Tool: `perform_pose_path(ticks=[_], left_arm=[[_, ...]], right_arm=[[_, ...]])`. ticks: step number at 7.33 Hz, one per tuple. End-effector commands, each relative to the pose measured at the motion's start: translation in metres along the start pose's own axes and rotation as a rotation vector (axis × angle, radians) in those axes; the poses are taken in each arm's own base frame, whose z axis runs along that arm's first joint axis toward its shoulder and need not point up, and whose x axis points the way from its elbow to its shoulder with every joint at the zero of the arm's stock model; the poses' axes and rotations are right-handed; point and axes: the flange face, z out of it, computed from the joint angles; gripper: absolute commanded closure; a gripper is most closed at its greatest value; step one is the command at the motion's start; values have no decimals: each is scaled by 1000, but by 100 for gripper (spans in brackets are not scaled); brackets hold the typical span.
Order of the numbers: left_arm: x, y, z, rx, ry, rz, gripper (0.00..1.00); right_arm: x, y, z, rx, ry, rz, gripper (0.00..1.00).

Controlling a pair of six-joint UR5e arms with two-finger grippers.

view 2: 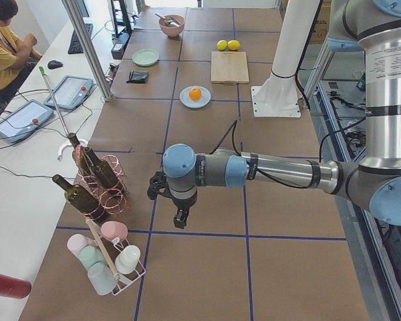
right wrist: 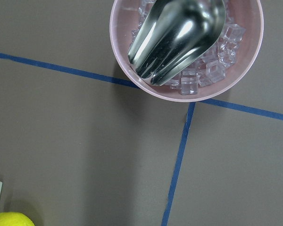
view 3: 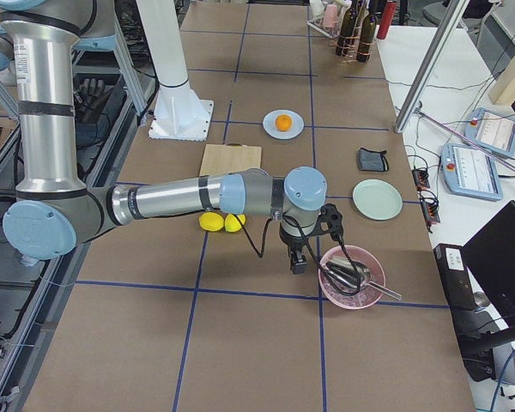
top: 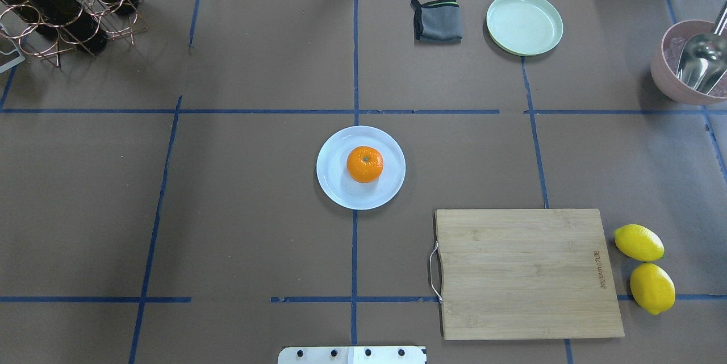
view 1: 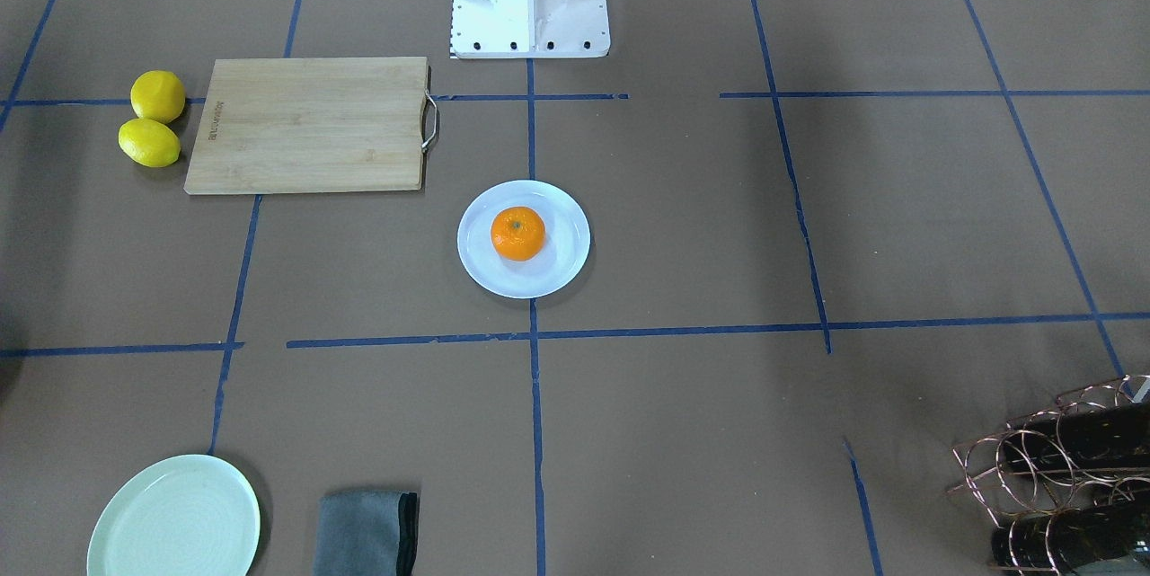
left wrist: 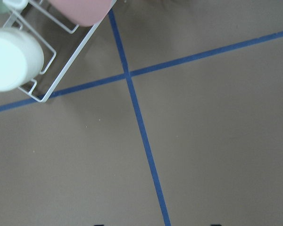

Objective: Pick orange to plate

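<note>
The orange (top: 364, 164) rests in the middle of the glossy white plate (top: 335, 189) at the table's centre, stem dot up. It shows the same way in the front-facing view, orange (view 1: 517, 233) on plate (view 1: 564, 269). Neither gripper is near it. My left gripper (view 2: 180, 221) hangs over bare table far off at the left end, next to the bottle rack. At the opposite end my right gripper (view 3: 298, 264) hangs beside a pink bowl. Both show only in the side views; the left one is open, but I cannot tell whether the right one is open or shut.
A wooden cutting board (top: 525, 273) lies right of the plate with two lemons (top: 644, 267) beside it. A mint-green plate (top: 524, 23) and grey cloth (top: 436, 22) sit at the far side. A pink ice bowl (right wrist: 186, 47) with a metal scoop and a wine rack (top: 62, 6) occupy the table's ends.
</note>
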Motion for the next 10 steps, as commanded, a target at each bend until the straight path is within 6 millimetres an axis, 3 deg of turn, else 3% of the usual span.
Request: perform_pose_path(ticks=[1, 3, 5, 6, 8, 9, 10], left_arm=[[2, 3, -2, 0, 4, -2, 0], [2, 10, 0, -6, 6, -9, 0], [12, 3, -10, 17, 1, 19, 0], [13, 0, -11, 19, 0, 23, 0], [18, -3, -9, 17, 29, 28, 0], [15, -2, -2, 4, 32, 21, 0], [-5, 4, 19, -38, 38, -21, 0]], right_arm=[[9, 19, 12, -20, -4, 8, 0], [2, 16, 18, -33, -3, -6, 0], [-11, 8, 33, -81, 68, -49, 0], [-23, 2, 30, -75, 78, -67, 0], [-22, 6, 32, -81, 65, -54, 0], [-19, 10, 35, -88, 66, -49, 0], [-17, 12, 37, -92, 64, -43, 0]])
